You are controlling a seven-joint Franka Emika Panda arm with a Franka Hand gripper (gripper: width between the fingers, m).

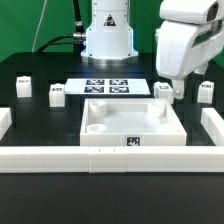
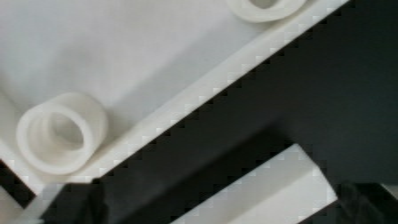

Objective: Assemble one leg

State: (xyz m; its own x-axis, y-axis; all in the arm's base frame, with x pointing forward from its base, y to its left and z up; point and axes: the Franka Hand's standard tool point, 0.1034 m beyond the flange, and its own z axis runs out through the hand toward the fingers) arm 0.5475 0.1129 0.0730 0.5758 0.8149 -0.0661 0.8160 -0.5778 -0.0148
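Four legs (image 1: 22, 88) (image 1: 56, 95) (image 1: 164, 90) (image 1: 205, 92), black table (image 1: 40, 120), green backdrop (image 1: 30, 22)

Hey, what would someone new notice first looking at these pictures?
The big white square tray in the middle of the black table grabs the eye first, and its round corner holes show in the wrist view. Next comes the bulky white robot arm at the exterior view's right, close by one of the four small white legs standing beyond the tray.
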